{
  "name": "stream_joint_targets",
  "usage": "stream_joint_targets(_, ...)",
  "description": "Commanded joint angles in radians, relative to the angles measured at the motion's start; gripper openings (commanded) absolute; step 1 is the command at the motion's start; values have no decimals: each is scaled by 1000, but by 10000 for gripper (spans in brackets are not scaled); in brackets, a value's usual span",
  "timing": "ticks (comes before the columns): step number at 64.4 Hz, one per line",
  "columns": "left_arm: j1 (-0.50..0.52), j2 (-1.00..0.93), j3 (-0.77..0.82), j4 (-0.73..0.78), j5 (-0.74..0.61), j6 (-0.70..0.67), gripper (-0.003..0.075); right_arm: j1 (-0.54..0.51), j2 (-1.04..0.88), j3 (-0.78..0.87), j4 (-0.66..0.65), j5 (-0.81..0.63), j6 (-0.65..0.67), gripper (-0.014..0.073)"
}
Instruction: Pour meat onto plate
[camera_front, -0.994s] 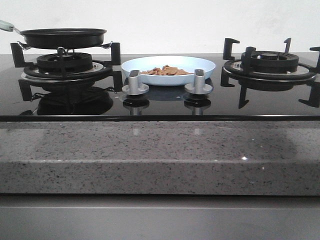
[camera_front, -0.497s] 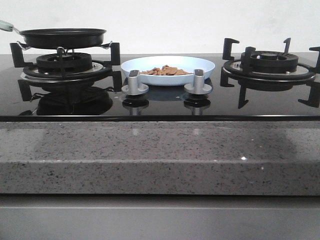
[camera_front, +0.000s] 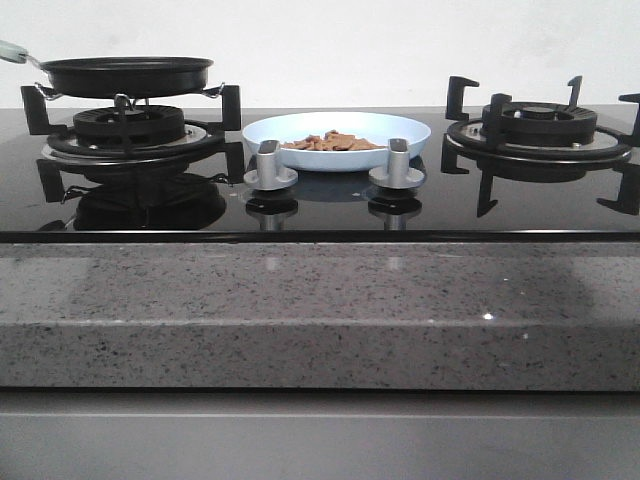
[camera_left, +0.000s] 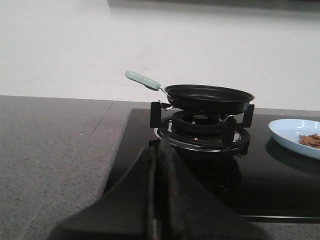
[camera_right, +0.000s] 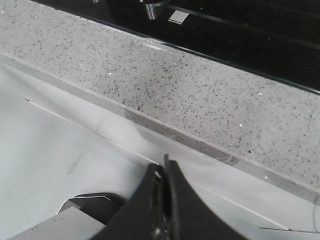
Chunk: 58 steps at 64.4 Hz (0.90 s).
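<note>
The pale blue plate (camera_front: 337, 139) sits on the black glass hob between the two burners, behind the two knobs. A small heap of light-brown meat (camera_front: 332, 142) lies in it. The plate's edge (camera_left: 292, 134) and some meat (camera_left: 310, 140) also show in the left wrist view. Neither gripper shows in the front view. My left gripper (camera_left: 159, 150) is shut and empty, low in front of the left burner. My right gripper (camera_right: 164, 165) is shut and empty, below the stone counter's front edge.
A black frying pan (camera_front: 127, 74) with a pale green handle (camera_left: 142, 80) rests on the left burner (camera_front: 130, 128). The right burner (camera_front: 540, 125) is bare. Two silver knobs (camera_front: 270, 165) (camera_front: 397, 164) stand before the plate. A speckled stone counter front (camera_front: 320, 315) runs across.
</note>
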Motion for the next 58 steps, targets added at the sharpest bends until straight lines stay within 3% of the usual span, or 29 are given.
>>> stream_joint_targets(1, 1, -18, 5, -3, -81, -9, -20, 0, 4, -26, 18, -48, -8, -120)
stream_joint_targets(42, 1, -18, 5, -3, -81, -9, -20, -10, -29, -23, -12, -71, -9, -120)
stream_joint_targets(58, 1, -18, 5, -3, -81, -9, -20, -134, -245, 203, -60, -506, -9, -120)
